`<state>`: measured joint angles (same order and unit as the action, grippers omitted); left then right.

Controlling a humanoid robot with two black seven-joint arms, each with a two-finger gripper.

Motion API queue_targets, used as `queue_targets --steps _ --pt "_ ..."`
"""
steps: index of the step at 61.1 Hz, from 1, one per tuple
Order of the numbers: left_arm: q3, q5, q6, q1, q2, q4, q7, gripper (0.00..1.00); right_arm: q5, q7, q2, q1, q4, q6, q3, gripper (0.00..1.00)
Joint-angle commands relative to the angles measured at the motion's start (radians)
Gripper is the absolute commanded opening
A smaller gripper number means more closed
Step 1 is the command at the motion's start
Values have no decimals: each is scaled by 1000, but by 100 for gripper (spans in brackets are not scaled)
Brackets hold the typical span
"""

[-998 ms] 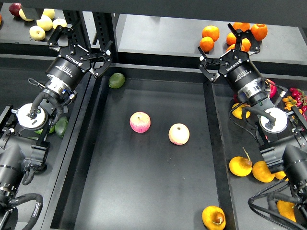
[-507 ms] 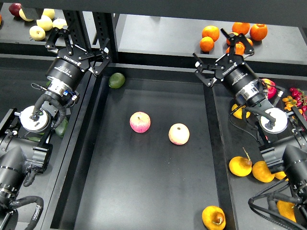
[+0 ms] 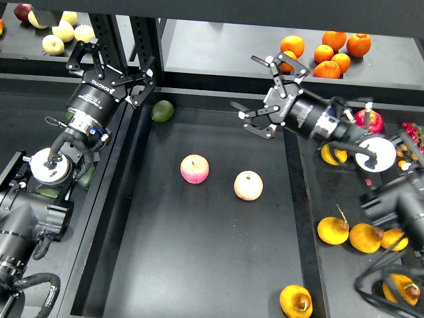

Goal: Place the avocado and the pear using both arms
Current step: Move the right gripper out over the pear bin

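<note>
1. Nearest, at the front edge of the central tray [image 3: 132, 265]: the pear [image 3: 295, 301], yellow-orange and lumpy, brownish dimple turned up and to the right; too rounded to give a long axis.
2. Unmoved since the earlier frames: the pear, the two pink-yellow apples [image 3: 194, 168] mid-tray, and a rounder green avocado [image 3: 161, 110] at the tray's far left corner.
3. Changed on the right: right gripper [image 3: 267, 97] swung in from the right edge, now over the tray's far right part, fingers spread wide, holding nothing.
4. Left gripper [image 3: 109, 68] nearly where it was, over the left rim, jaws spread wide and empty.
5. Surface: black worktop, a sunken dark tray in the middle, flat side bays left and right.
6. Left bay: the avocado [image 3: 85, 177], dark green, mostly hidden behind the left arm; long axis not clear.
7. Right bay: more yellow-orange pears [image 3: 332, 230].
8. Farthest, on the back shelf [image 3: 218, 46]: oranges [image 3: 324, 48] right, pale apples [image 3: 64, 32] left.
</note>
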<state>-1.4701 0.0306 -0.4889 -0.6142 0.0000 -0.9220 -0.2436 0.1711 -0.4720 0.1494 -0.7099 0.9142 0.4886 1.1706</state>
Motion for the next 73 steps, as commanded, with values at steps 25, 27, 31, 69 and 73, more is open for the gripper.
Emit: queue_targets --steps 25,27,31,69,73 --pt "2 0 0 7 0 6 0 100 -96 -17 363 -40 198 0 -339 100" --pt "2 0 0 7 0 6 0 100 -96 -17 374 -40 204 0 -359 100" --pt "2 0 0 5 0 8 0 100 -96 -17 389 -40 213 0 -394 100" --pt "1 0 0 7 0 9 -2 100 -90 -17 605 -16 219 0 -851 100" --pt "1 0 0 8 0 9 0 100 -87 -17 604 -6 207 0 -878 100"
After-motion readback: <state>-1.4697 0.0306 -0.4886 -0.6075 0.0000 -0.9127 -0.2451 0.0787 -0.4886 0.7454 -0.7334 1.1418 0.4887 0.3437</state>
